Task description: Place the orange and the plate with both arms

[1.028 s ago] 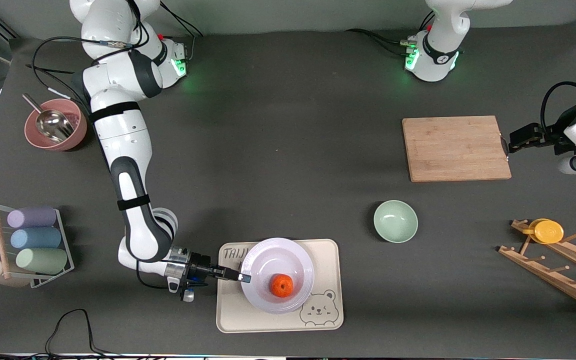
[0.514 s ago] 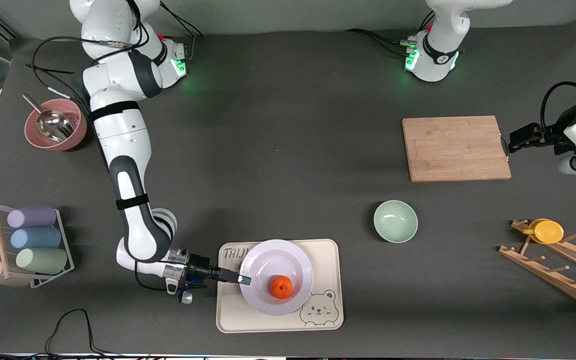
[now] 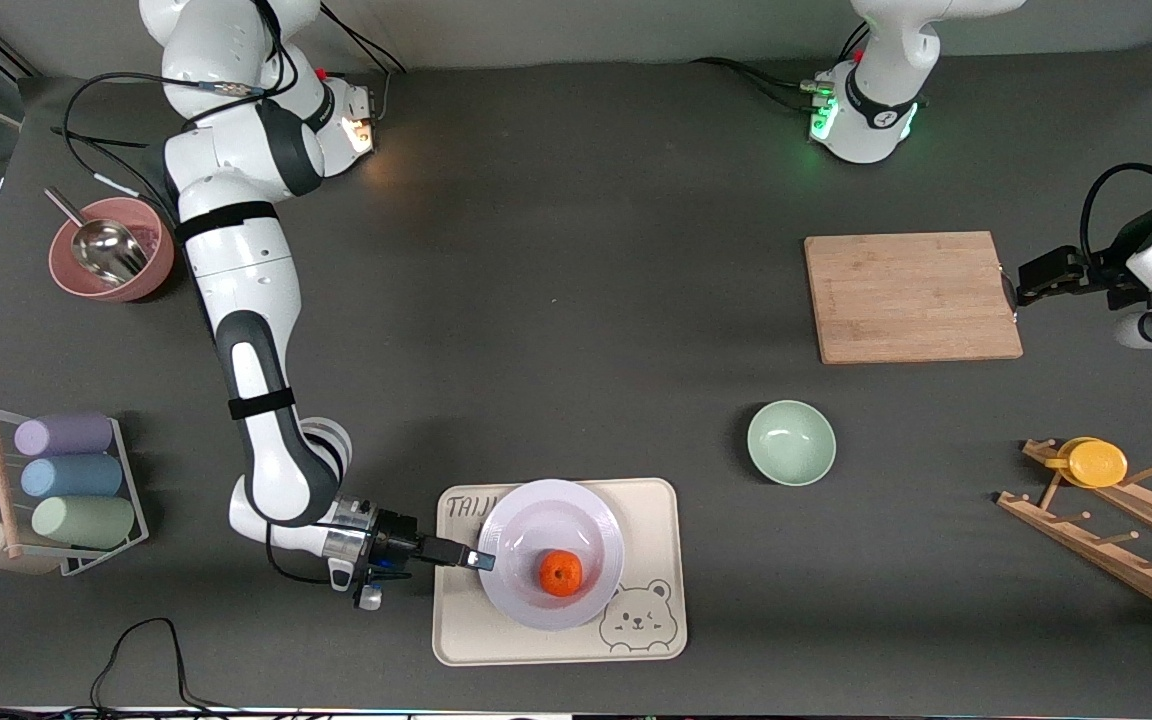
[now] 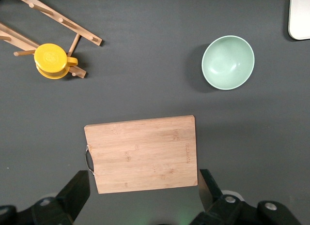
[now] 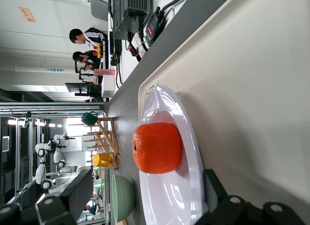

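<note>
On the cream tray (image 3: 656,510) near the front camera's edge of the tabletop (image 3: 556,300), you have the white plate (image 3: 536,525) lying flat, and the orange (image 3: 561,573) rests on it, toward the side nearest the camera and close to the bear drawing on the tray. Your right gripper (image 3: 481,561) sits low at the plate's rim on the right arm's end; its fingers are spread apart, with the rim between them in the right wrist view, and nothing is clamped. That same wrist view shows the orange (image 5: 156,147) sitting on the plate (image 5: 177,186) just ahead of the fingers. Your left gripper (image 3: 1021,285) waits up at the edge of the wooden cutting board (image 3: 911,297) toward the left arm's end, fingers wide apart and holding nothing; its wrist view looks down on the board (image 4: 143,154). The pale green bowl (image 3: 791,442) stands on the tabletop between the tray and the board, well apart from both. A yellow cup (image 3: 1094,462) hangs on the wooden rack (image 3: 1116,540) at the left arm's end.
</note>
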Robot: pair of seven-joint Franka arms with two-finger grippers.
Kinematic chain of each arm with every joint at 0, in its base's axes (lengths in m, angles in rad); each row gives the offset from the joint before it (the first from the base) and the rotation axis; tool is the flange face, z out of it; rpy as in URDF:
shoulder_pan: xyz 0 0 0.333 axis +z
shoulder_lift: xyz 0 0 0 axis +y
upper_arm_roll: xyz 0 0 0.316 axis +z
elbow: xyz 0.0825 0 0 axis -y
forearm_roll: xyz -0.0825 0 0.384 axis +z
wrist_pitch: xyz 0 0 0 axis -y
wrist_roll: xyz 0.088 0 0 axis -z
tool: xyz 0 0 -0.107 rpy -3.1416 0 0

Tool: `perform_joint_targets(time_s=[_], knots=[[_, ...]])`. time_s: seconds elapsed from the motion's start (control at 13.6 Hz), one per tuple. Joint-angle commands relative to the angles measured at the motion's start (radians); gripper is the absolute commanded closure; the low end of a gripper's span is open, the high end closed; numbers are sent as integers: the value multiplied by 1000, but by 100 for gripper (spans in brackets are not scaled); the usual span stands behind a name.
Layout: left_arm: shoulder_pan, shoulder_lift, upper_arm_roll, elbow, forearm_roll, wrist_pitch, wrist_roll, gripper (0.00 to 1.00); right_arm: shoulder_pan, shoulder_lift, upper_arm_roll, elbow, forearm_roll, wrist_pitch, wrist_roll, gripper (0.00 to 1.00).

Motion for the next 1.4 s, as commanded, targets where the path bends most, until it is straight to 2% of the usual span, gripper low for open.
perform_joint_targets(time_s=[0.0,0.07,0.29,0.51,0.66,0.88,1.03,1.17,1.32], knots=[[-18,-17,15,-11,9,-8,7,0,-5,-11,-9,19,-24,0,32,0],[-18,-17,15,-13,7,-8,7,0,-3,-21,-25,18,-49,-7,58,0],[-18,-17,13,-11,9,-8,7,0,-15,-79,-37,12,-196,-36,151,0],[-20,-17,13,-11,9,-8,6,0,-49,-140,-46,-11,-239,-109,185,0],[-20,-17,13,-11,9,-8,2,0,-57,-209,-72,-43,-349,-174,253,0],[-18,-17,13,-11,9,-6,6,0,-57,-367,-72,-179,-518,-217,322,0],[-18,-17,13,-13,9,-6,6,0,-54,-497,-78,-342,-581,-218,319,0],[-20,-17,13,-13,7,-6,3,0,-40,-601,-97,-434,-744,-218,320,0],[-18,-15,13,-11,7,-6,2,0,-42,-703,-101,-541,-841,-226,320,0]])
